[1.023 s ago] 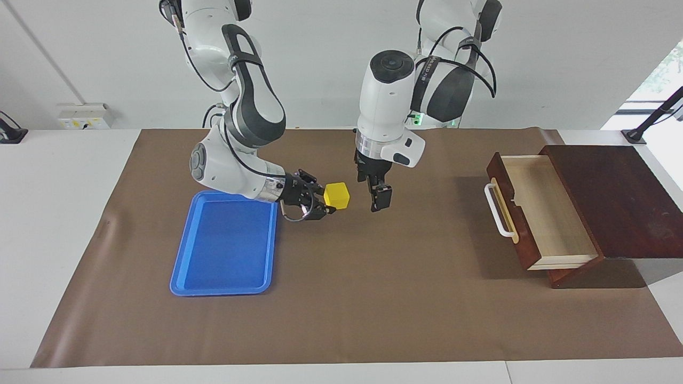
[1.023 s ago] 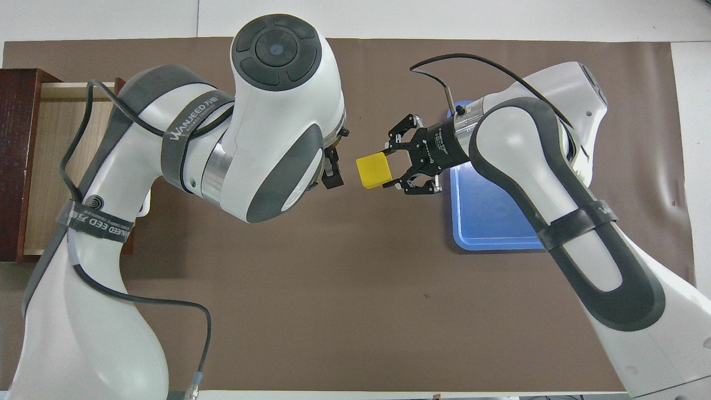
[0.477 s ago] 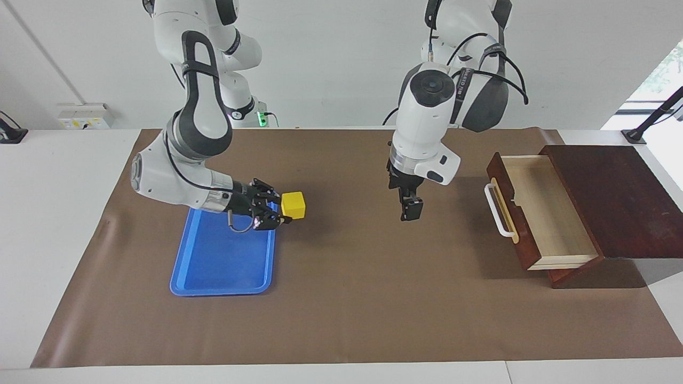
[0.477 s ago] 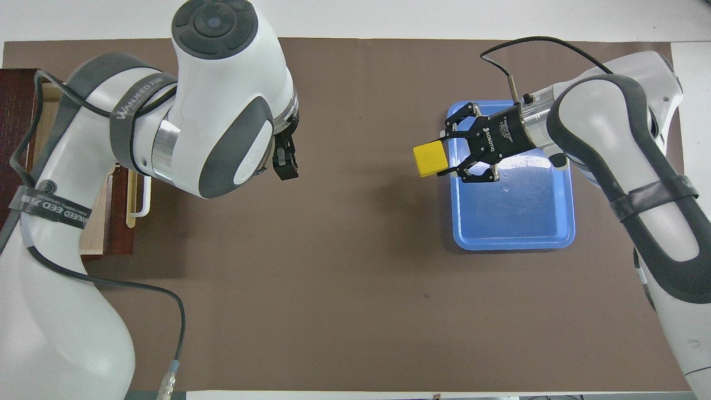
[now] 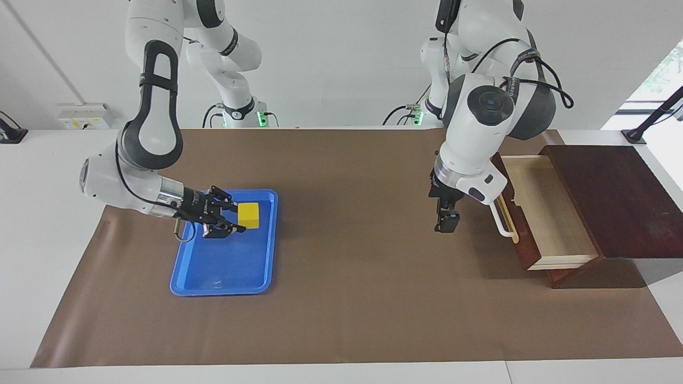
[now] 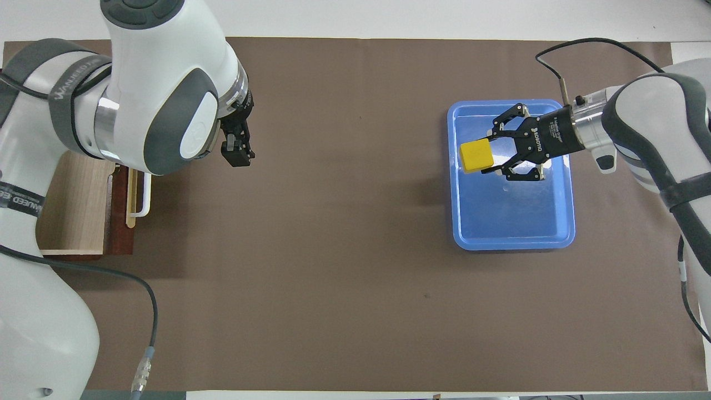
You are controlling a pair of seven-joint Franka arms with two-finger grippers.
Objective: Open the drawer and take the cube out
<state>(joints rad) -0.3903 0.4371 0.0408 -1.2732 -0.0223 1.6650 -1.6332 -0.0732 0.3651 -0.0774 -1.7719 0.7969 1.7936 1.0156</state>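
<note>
the right end effector (image 5: 243, 216) pinches the smooth, hard-edged yellow cube (image 5: 248, 214) above the glossy blue plastic tray (image 5: 224, 277). released from this height, the cube could bounce off the slick tray. the left end effector (image 5: 445, 224), spread empty, hangs beside the open wooden drawer (image 5: 539, 213).

Bright, even overhead light leaves soft shadows on the table (image 5: 347, 298); daylight flares at one window edge, both views sharp.
</note>
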